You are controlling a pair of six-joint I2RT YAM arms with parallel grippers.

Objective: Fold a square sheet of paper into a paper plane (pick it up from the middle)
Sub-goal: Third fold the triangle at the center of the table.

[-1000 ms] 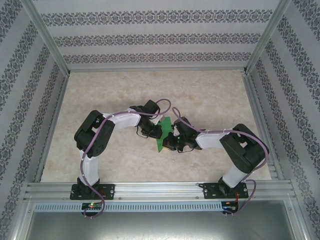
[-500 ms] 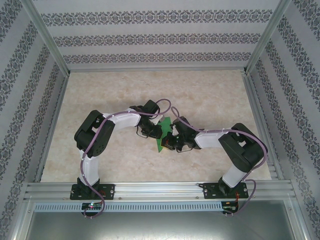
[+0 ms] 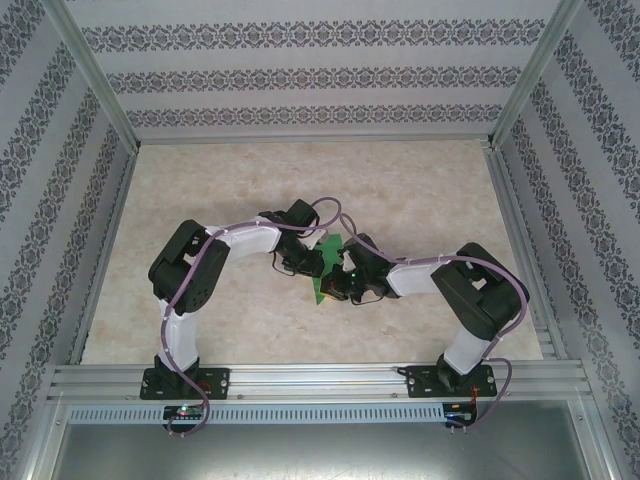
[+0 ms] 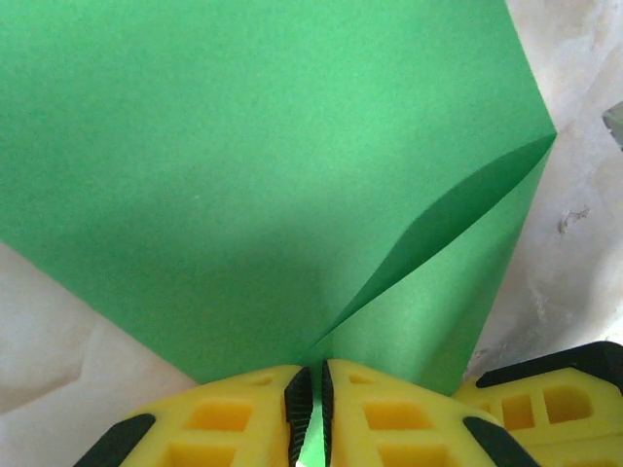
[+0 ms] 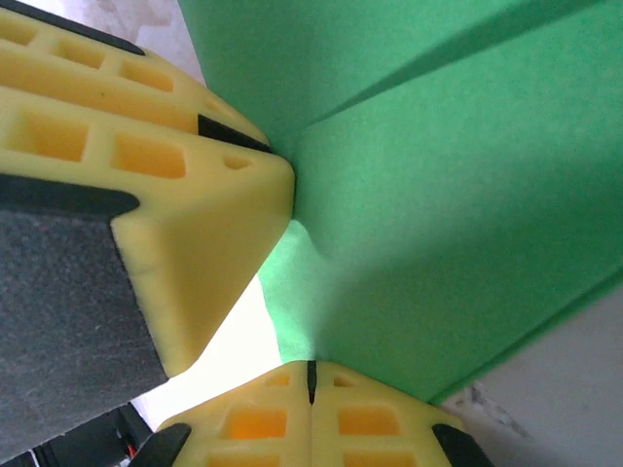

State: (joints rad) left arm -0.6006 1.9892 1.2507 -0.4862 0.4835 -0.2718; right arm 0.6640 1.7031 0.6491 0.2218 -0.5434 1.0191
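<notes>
Spanning the scene, the marbled table serves as the work surface, and the left arm and right arm both reach inward to meet near its middle, so that each can take one side of the square sheet of paper held between them. The sheet is partly doubled over, one layer lifting off the other in a shallow open flap, which suggests a fold being shaped. The left gripper is clamped on the paper where the layers converge, likely to pin that end. The right gripper is pinched tight on the green edge close by, probably to steady the fold.
</notes>
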